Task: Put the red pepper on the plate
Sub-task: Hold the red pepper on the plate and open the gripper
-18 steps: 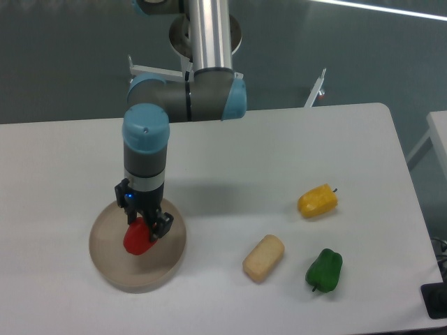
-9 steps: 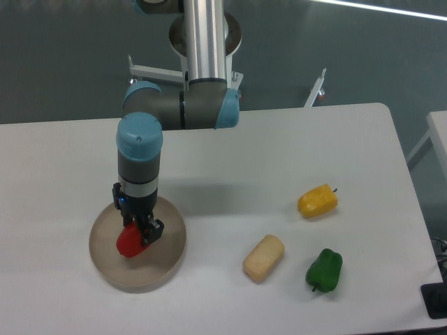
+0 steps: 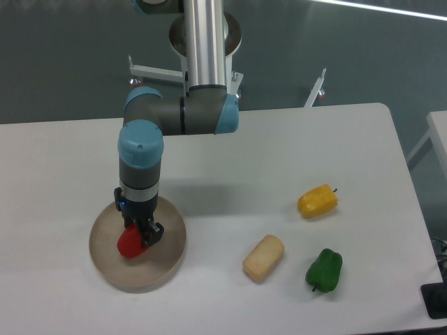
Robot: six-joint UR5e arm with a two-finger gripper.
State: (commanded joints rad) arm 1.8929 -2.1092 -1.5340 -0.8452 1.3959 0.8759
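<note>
The red pepper (image 3: 129,243) is glossy and bright red. It sits over the middle of the round beige plate (image 3: 167,262) at the table's front left. My gripper (image 3: 139,234) points down at a slight tilt and is shut on the red pepper, with dark fingers on both sides of it. I cannot tell whether the pepper touches the plate's surface. The pepper's stem is hidden by the gripper.
A yellow pepper (image 3: 318,200) lies at the right middle. A tan bread-like block (image 3: 263,258) lies right of the plate. A green pepper (image 3: 324,270) lies at the front right. The table's right edge is near a white object (image 3: 438,132).
My gripper moved slightly left with the red pepper over the plate, then held nearly still. It is still shut on the pepper.
</note>
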